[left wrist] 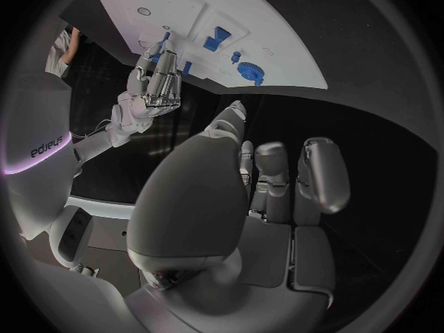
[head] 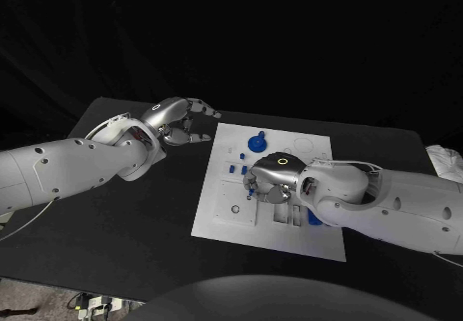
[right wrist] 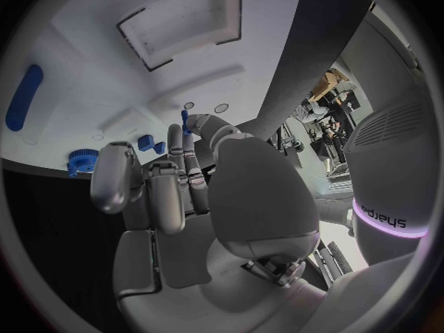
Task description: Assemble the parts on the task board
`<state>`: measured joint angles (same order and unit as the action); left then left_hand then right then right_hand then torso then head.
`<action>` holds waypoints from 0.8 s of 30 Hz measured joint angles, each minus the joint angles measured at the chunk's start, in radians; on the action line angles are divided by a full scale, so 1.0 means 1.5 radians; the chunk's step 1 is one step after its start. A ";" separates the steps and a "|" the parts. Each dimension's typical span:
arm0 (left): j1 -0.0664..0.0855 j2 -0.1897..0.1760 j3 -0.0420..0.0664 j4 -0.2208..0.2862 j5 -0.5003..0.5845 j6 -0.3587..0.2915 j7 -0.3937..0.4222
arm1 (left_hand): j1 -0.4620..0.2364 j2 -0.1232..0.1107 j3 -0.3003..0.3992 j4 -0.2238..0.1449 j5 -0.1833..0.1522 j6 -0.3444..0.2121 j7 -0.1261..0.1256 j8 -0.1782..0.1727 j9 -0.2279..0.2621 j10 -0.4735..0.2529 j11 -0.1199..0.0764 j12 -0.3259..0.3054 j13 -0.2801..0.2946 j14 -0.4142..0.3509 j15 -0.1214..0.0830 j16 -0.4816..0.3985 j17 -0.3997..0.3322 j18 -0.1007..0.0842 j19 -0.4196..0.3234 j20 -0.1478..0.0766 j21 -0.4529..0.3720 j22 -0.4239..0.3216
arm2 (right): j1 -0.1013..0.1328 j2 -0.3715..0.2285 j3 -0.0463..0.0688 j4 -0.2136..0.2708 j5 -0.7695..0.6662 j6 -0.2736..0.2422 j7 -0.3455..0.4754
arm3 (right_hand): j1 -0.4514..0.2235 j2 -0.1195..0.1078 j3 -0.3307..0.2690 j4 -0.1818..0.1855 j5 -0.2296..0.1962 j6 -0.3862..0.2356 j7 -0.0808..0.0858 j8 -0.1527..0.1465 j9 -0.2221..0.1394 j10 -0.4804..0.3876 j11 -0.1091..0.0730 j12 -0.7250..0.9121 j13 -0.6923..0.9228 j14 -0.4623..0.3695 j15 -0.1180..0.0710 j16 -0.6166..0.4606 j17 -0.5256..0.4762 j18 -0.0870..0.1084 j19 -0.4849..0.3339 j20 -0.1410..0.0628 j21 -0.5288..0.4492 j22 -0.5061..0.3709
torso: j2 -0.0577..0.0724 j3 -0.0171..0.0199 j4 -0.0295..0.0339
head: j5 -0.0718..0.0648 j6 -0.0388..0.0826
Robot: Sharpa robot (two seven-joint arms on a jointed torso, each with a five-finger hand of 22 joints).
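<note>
The right hand (head: 270, 182) pinches a small blue part (right wrist: 184, 120) over the task board (head: 222, 221) (white). The left hand (head: 178, 120) holds nothing, fingers apart.

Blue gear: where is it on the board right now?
In the head view the blue gear lies flat near the task board's far edge, between the left hand, off the board, and the right hand over its middle.

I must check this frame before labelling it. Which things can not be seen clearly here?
- Head view: the right robot hand covers the task board under it.
- Right wrist view: a small blue part at the fingertips; grip unclear.
- Head view: the long blue part is half hidden by the right arm.
</note>
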<state>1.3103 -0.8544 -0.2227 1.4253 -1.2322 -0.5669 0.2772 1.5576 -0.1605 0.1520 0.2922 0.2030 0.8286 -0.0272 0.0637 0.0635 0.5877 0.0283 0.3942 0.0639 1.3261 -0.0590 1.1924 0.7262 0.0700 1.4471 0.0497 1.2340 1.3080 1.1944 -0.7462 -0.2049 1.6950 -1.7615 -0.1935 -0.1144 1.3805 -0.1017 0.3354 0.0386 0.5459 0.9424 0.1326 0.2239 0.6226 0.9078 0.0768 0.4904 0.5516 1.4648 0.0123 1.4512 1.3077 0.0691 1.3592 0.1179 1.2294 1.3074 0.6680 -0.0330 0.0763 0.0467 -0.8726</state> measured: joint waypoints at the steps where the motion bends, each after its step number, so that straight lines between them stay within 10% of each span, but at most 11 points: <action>1: 0.000 0.000 0.000 0.000 0.000 0.001 0.000 | 0.000 0.000 0.000 0.000 0.000 0.000 0.000 0.000 0.000 0.000 0.000 0.000 0.000 0.000 0.000 0.000 0.000 0.000 0.000 0.000 0.000 0.000 | -0.001 0.000 0.000 0.000 0.000 -0.001 0.000 | 0.000 0.000 0.000 0.000 0.000 0.000 0.000 0.000 0.000 0.000 0.000 0.000 0.000 0.000 0.000 0.000 0.000 0.000 0.000 0.000 0.000 0.000 | 0.000 0.0000 0.0000 | 0.000 0.000; 24: -0.002 0.004 0.000 -0.004 0.000 0.008 -0.003 | 0.000 0.000 0.000 0.000 0.000 0.000 0.000 0.000 0.000 0.000 0.000 -0.002 0.000 -0.002 0.002 -0.003 -0.004 0.000 -0.002 0.002 -0.003 0.000 | -0.011 0.004 0.000 -0.004 0.002 -0.005 0.000 | 0.000 0.000 0.000 0.000 0.003 -0.002 0.002 0.000 0.000 0.000 0.000 0.000 -0.001 0.000 0.000 0.000 0.000 0.000 0.000 0.000 0.000 0.000 | 0.001 0.0004 -0.0021 | 0.003 0.000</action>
<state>1.3073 -0.8483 -0.2226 1.4197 -1.2328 -0.5545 0.2721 1.5576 -0.1605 0.1520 0.2923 0.2030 0.8286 -0.0273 0.0637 0.0637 0.5878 0.0283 0.3906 0.0639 1.3238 -0.0566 1.1886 0.7203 0.0701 1.4434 0.0533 1.2294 1.3078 1.1778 -0.7396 -0.2046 1.6885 -1.7588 -0.2011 -0.1144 1.3805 -0.1017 0.3353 0.0386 0.5498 0.9395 0.1354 0.2238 0.6229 0.9077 0.0769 0.4904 0.5506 1.4648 0.0123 1.4512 1.3075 0.0691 1.3592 0.1179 1.2294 1.3081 0.6692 -0.0323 0.0732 0.0506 -0.8726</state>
